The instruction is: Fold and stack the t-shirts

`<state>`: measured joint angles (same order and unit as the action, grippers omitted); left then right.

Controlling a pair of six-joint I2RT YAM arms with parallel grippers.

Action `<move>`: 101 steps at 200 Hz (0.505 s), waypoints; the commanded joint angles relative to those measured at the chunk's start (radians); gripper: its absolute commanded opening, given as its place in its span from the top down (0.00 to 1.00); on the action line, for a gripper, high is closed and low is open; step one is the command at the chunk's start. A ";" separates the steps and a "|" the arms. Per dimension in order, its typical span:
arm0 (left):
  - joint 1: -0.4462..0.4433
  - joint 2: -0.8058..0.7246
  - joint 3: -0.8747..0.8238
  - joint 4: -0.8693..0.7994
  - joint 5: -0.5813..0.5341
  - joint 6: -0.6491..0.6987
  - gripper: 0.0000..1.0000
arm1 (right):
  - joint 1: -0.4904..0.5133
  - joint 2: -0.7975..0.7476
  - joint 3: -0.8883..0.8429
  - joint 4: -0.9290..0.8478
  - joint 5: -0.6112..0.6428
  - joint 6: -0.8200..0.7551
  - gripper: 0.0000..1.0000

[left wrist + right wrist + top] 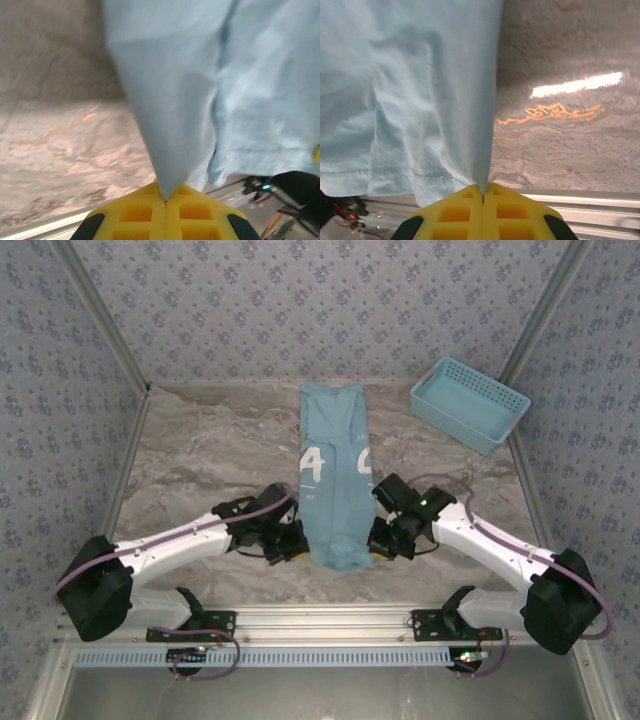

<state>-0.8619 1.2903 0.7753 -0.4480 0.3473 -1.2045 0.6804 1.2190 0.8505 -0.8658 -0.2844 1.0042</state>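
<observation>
- The left tool [291, 544] is seen at the near left corner of the t-shirt [333, 480], low over the grey marbled tabletop [200, 455].
- In the left wrist view, the yellow fingers [145, 210] are seen pressed together, with a corner of the light blue cloth pinched in the seam between them; the left tool is thus closed on the t-shirt.
- The t-shirt is laid in the middle of the tabletop as a long narrow strip, folded lengthwise, running from the far edge towards the arms.
- White lettering [313, 466] is shown on the upper face of the strip, about halfway along it.
- The near end of the strip is held between the two tools, one at each corner.
- The right tool [379, 543] is placed at the near right corner of the t-shirt.
- In the right wrist view, its yellow fingers [455, 212] are seen closed tight on a fold of the cloth just beside the stitched hem [395, 172].
- A light blue lattice basket [469, 403] is set at the far right of the tabletop, well apart from the t-shirt.
</observation>
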 commanded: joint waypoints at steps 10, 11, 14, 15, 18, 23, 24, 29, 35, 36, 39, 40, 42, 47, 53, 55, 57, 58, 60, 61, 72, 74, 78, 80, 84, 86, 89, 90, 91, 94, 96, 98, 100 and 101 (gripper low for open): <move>0.074 0.045 0.115 -0.006 -0.039 0.020 1.00 | -0.074 0.067 0.121 -0.064 0.040 -0.064 1.00; 0.078 0.048 0.119 -0.004 -0.039 0.021 1.00 | -0.078 0.070 0.124 -0.064 0.041 -0.067 1.00; 0.085 0.055 0.130 -0.004 -0.040 0.024 1.00 | -0.087 0.078 0.138 -0.064 0.042 -0.073 1.00; 0.088 0.057 0.135 -0.004 -0.039 0.026 1.00 | -0.091 0.079 0.142 -0.064 0.043 -0.075 1.00; 0.097 0.066 0.144 -0.004 -0.038 0.029 1.00 | -0.098 0.091 0.156 -0.062 0.045 -0.081 1.00; 0.111 0.079 0.164 -0.006 -0.038 0.035 1.00 | -0.116 0.109 0.180 -0.062 0.045 -0.094 1.00; 0.114 0.082 0.167 -0.006 -0.038 0.036 1.00 | -0.120 0.114 0.185 -0.062 0.045 -0.097 1.00; 0.128 0.096 0.184 -0.006 -0.038 0.044 1.00 | -0.137 0.131 0.208 -0.057 0.042 -0.110 1.00; 0.147 0.115 0.207 -0.004 -0.038 0.053 1.00 | -0.158 0.161 0.235 -0.051 0.040 -0.124 1.00; 0.151 0.119 0.210 -0.004 -0.037 0.053 1.00 | -0.161 0.166 0.240 -0.051 0.040 -0.126 1.00; 0.160 0.129 0.220 0.000 -0.034 0.058 1.00 | -0.170 0.179 0.258 -0.050 0.038 -0.135 1.00; 0.164 0.133 0.224 0.002 -0.034 0.059 1.00 | -0.174 0.184 0.261 -0.048 0.038 -0.137 1.00; 0.169 0.140 0.231 0.004 -0.031 0.061 1.00 | -0.179 0.195 0.274 -0.045 0.037 -0.141 1.00; 0.185 0.157 0.250 0.010 -0.024 0.067 1.00 | -0.196 0.218 0.302 -0.039 0.034 -0.153 1.00; 0.205 0.183 0.275 0.012 -0.016 0.077 1.00 | -0.214 0.255 0.331 -0.032 0.030 -0.165 1.00; 0.211 0.190 0.286 0.012 -0.013 0.081 1.00 | -0.219 0.267 0.350 -0.030 0.028 -0.170 1.00; 0.217 0.199 0.295 0.012 -0.012 0.086 1.00 | -0.225 0.279 0.372 -0.030 0.026 -0.173 1.00; 0.220 0.203 0.301 0.011 -0.011 0.088 1.00 | -0.227 0.286 0.379 -0.030 0.025 -0.176 1.00; 0.227 0.212 0.311 0.010 -0.010 0.094 1.00 | -0.232 0.298 0.393 -0.028 0.024 -0.183 1.00; 0.230 0.216 0.315 0.009 -0.010 0.095 1.00 | -0.235 0.304 0.399 -0.028 0.024 -0.185 1.00; 0.264 0.266 0.370 0.012 -0.003 0.120 1.00 | -0.262 0.369 0.462 -0.023 0.019 -0.208 1.00; 0.270 0.275 0.381 0.013 -0.001 0.123 1.00 | -0.267 0.381 0.476 -0.022 0.019 -0.210 1.00; 0.282 0.295 0.402 0.015 0.002 0.131 1.00 | -0.276 0.402 0.498 -0.020 0.021 -0.215 1.00; 0.288 0.306 0.413 0.015 0.004 0.136 1.00 | -0.281 0.415 0.510 -0.018 0.022 -0.218 1.00; 0.300 0.329 0.435 0.014 0.009 0.145 1.00 | -0.290 0.442 0.532 -0.017 0.020 -0.222 1.00; 0.306 0.340 0.444 0.013 0.012 0.149 1.00 | -0.295 0.451 0.545 -0.015 0.018 -0.224 1.00; 0.314 0.357 0.462 0.011 0.016 0.156 1.00 | -0.303 0.471 0.561 -0.013 0.016 -0.226 1.00; 0.316 0.363 0.468 0.012 0.019 0.159 1.00 | -0.305 0.479 0.567 -0.012 0.015 -0.226 1.00; 0.318 0.369 0.475 0.011 0.020 0.161 1.00 | -0.308 0.485 0.573 -0.012 0.014 -0.228 1.00; 0.326 0.388 0.491 0.013 0.025 0.167 1.00 | -0.312 0.504 0.590 -0.012 0.013 -0.230 1.00; 0.331 0.400 0.502 0.012 0.028 0.170 1.00 | -0.317 0.518 0.602 -0.011 0.012 -0.231 1.00; 0.336 0.412 0.513 0.012 0.032 0.174 1.00 | -0.322 0.532 0.613 -0.012 0.012 -0.233 1.00; 0.340 0.426 0.523 0.012 0.035 0.178 1.00 | -0.326 0.544 0.624 -0.012 0.012 -0.236 1.00; 0.343 0.432 0.528 0.012 0.036 0.180 1.00 | -0.328 0.551 0.630 -0.012 0.012 -0.236 1.00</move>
<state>-0.5716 1.6135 1.1782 -0.4446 0.3401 -1.1053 0.3992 1.6474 1.3575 -0.8734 -0.2699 0.8284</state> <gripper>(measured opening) 0.038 0.066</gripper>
